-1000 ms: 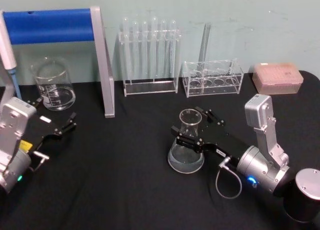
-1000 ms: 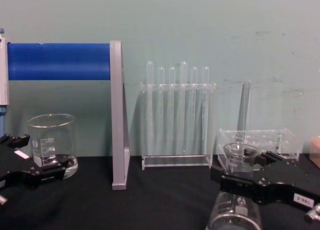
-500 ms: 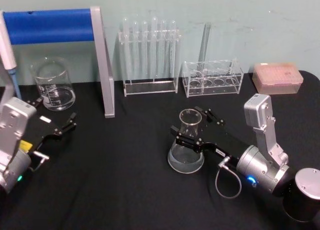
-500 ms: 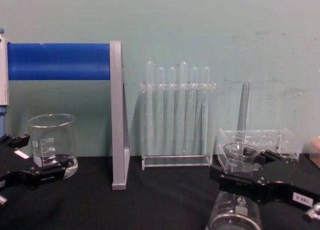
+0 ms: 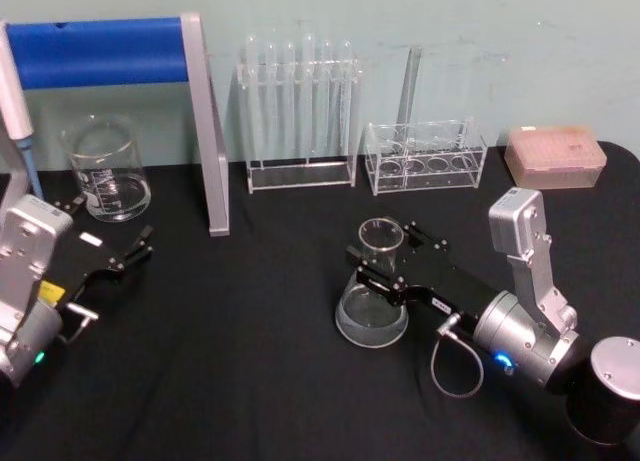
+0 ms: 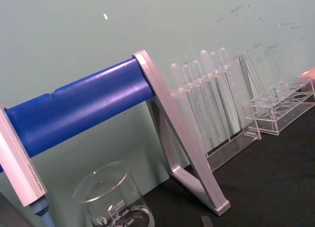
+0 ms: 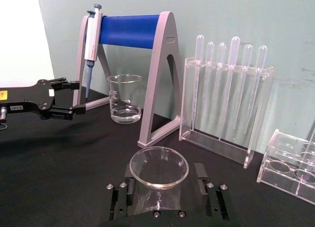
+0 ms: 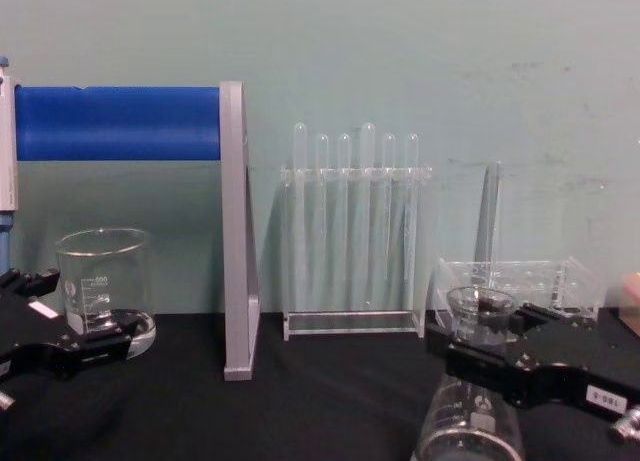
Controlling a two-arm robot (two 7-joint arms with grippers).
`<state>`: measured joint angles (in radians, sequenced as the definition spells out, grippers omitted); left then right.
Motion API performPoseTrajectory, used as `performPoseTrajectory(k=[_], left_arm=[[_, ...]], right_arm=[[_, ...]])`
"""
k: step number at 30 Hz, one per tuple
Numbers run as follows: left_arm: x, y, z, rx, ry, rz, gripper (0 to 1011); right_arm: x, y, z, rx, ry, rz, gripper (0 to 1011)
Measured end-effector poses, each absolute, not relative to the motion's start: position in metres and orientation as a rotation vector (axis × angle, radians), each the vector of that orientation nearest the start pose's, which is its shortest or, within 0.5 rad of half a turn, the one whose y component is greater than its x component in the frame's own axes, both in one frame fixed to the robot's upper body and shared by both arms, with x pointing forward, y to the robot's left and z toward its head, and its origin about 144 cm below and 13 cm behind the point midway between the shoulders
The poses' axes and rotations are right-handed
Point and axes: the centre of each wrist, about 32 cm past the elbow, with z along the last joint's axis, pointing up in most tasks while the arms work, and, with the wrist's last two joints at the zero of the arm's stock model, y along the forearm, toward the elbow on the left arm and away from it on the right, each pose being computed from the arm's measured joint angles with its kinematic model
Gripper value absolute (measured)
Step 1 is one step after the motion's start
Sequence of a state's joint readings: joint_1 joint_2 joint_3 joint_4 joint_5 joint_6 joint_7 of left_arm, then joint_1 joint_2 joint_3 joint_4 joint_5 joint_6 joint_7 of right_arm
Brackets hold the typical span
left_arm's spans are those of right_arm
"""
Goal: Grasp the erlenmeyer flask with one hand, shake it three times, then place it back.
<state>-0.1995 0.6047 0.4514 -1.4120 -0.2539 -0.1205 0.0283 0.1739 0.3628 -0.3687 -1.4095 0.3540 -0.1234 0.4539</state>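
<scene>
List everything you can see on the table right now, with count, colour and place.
flask: 1, clear, a little liquid, standing centre-right
beaker: 1, clear, back left
pipette stand: 1, blue bar on grey frame, back left
pipette: 1, white and blue, hanging at the stand's left end
tube rack: 1, clear, back centre
tubes: 6, clear, upright in the tube rack
low rack: 1, clear, right of the tube rack
tall tube: 1, clear, in the low rack
box: 1, pink, back right
table: 1, black
left gripper: 1, black, open, before the beaker
right gripper: 1, black, at the flask's neck
</scene>
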Motion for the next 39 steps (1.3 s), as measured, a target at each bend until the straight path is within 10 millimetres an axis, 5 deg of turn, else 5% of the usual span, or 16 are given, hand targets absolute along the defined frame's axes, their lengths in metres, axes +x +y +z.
performPoseTrajectory(k=[10,25,39], left_arm=[[0.489,0.310,1.140,0.304,-0.285,1.248,1001],[0.489,0.310,1.140,0.305,-0.285,1.248,1001],[0.489,0.310,1.140,0.304,-0.285,1.248,1001]], right_arm=[[0.491,-0.243,1.131,-0.030,-0.039,-0.830,460],[0.492,-0.243,1.133,-0.024,-0.042,-0.821,449],[0.486,-0.243,1.163,0.014,-0.063,-0.841,449]])
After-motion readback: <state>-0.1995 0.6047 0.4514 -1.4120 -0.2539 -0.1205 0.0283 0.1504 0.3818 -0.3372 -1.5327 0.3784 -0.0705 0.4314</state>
